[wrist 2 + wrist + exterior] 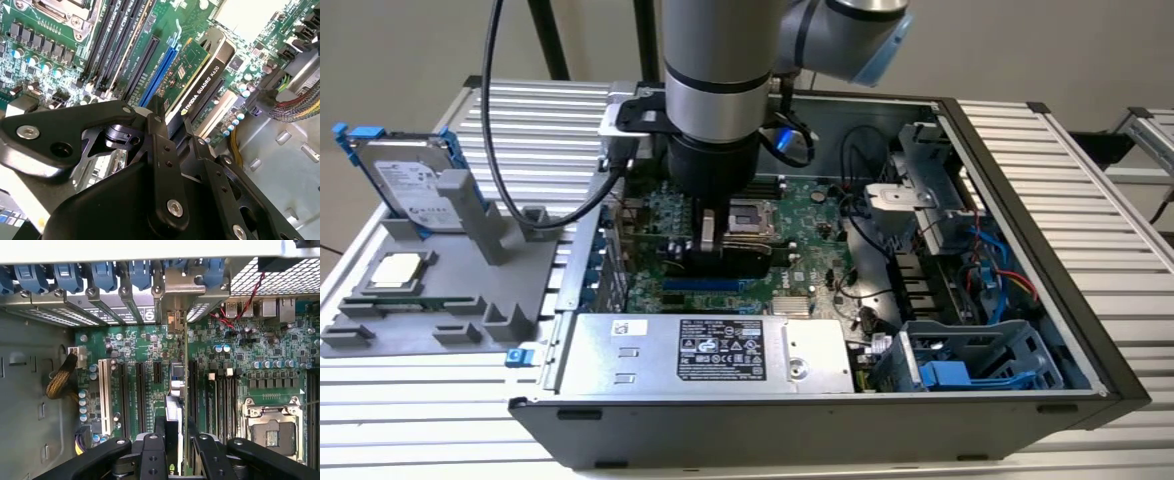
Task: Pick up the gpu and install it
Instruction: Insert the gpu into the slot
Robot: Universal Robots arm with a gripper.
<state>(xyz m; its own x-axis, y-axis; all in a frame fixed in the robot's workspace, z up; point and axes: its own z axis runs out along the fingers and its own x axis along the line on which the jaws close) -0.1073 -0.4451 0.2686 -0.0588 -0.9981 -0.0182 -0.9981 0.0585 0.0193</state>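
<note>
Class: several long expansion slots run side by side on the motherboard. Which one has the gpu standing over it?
The blue slot. The gpu, held edge-on in the gripper, stands over it in the second wrist view; the neighbouring black slots and the white slot are bare.

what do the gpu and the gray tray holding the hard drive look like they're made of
The gpu, gripped by the gripper, looks like green fiberglass circuit board under a glossy black shroud, probably plastic. The gray tray looks like matte molded or printed plastic: uniform dull gray, no shine. The hard drive on it shows a silvery, likely metal, casing.
</note>
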